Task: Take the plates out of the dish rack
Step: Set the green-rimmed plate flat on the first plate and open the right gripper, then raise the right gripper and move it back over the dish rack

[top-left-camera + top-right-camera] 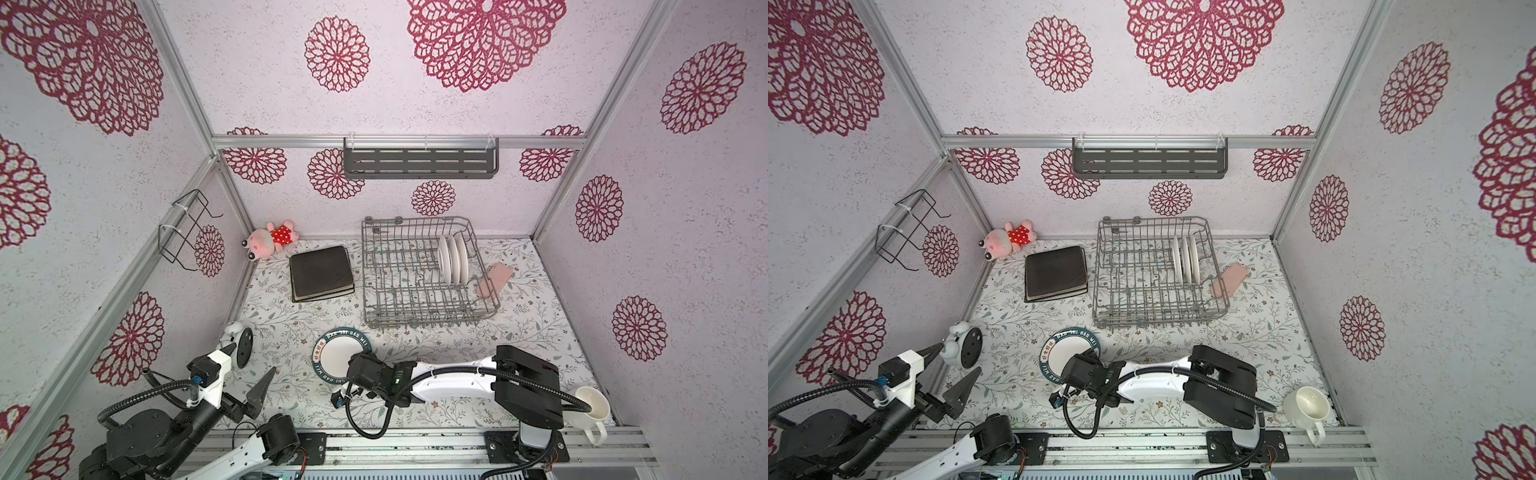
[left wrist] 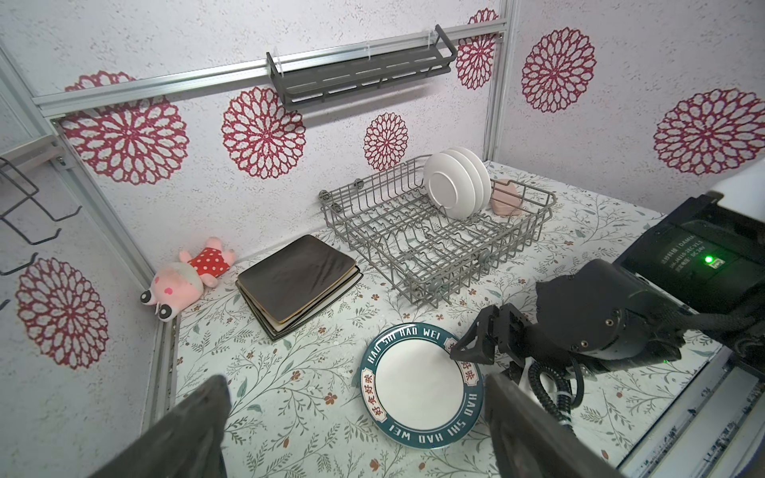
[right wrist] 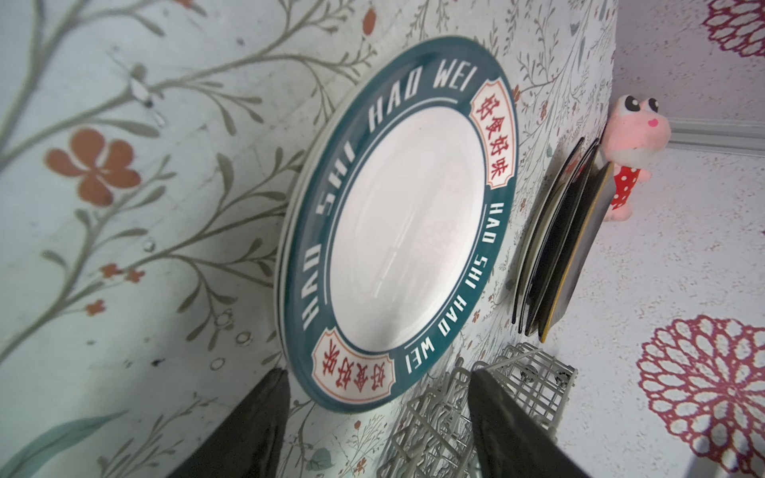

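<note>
Where the view is blocked: in both top views the right arm's own wrist covers the right gripper (image 3: 376,372) and the lower right edge of the printed plate (image 1: 334,353).
Cut off: each wrist view shows only the ends of its own fingers.
Hard to tell: pale edges show under the printed plate's rim in the right wrist view, and whether a second plate lies beneath cannot be told; nor whether a right finger touches the rim.
Writing: "HAO SHI HAO WEI" runs twice in white capitals round the plate's teal band, between two cream panels of red Chinese characters. White print beside a green light on the right arm is too small to read.
Printed plate: round, white centre, flat on the table (image 1: 540,332), lower centre of the frame.
Racked plates (image 1: 453,259): three, round, plain white, standing on edge between tines at the rack's right.
Dish rack (image 1: 395,291): grey wire, centre right, against the back wall.
Square plates (image 1: 321,272): stacked just left of the rack, dark brown on top, paler faces with dark rims below.
Left gripper (image 2: 356,378): lower left, fingers spread wide, holding nothing, alarm clock (image 1: 242,348) just beside.
Right gripper: fingers apart with the printed plate's rim between them, gap wider than the rim, not clamped.
Others: plush frog (image 1: 272,241) upper left, pink block (image 1: 492,280) at the rack's right wall, mug (image 1: 590,409) lower right.
</note>
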Action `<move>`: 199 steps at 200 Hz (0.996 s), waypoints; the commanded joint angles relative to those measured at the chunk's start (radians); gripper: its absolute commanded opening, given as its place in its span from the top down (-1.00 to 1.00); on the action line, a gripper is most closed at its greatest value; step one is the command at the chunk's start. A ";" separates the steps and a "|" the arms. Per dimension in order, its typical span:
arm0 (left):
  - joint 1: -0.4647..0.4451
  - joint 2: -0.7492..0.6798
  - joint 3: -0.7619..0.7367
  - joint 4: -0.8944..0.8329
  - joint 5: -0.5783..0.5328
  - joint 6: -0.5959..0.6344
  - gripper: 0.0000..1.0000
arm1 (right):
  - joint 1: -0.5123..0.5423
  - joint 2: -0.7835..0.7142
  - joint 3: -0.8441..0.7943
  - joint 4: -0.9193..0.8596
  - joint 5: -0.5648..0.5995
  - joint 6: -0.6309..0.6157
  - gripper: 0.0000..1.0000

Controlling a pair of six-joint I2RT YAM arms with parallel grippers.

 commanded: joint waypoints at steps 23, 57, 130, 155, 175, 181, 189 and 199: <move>-0.006 -0.020 -0.009 -0.001 -0.009 0.010 -0.95 | -0.007 -0.049 0.037 -0.035 0.003 0.030 -0.48; -0.006 -0.018 -0.010 -0.001 -0.009 0.013 -0.95 | -0.025 -0.094 0.064 -0.061 -0.025 0.084 -0.51; -0.007 -0.005 -0.011 -0.003 -0.005 0.016 -0.95 | -0.128 -0.234 0.086 -0.071 -0.069 0.305 -0.58; -0.007 -0.002 -0.017 -0.002 -0.007 0.016 -0.95 | -0.226 -0.304 0.083 -0.065 -0.128 0.429 -0.59; -0.008 -0.002 -0.024 0.003 -0.005 0.016 -0.95 | -0.294 -0.350 0.083 -0.057 -0.146 0.512 -0.59; -0.007 -0.003 -0.025 0.005 -0.007 0.017 -0.95 | -0.315 -0.365 0.083 -0.054 -0.152 0.538 -0.59; -0.008 -0.001 -0.026 0.007 -0.005 0.016 -0.95 | -0.346 -0.383 0.082 -0.054 -0.163 0.570 -0.60; -0.007 -0.001 -0.027 0.008 -0.007 0.018 -0.95 | -0.389 -0.404 0.082 -0.051 -0.181 0.616 -0.61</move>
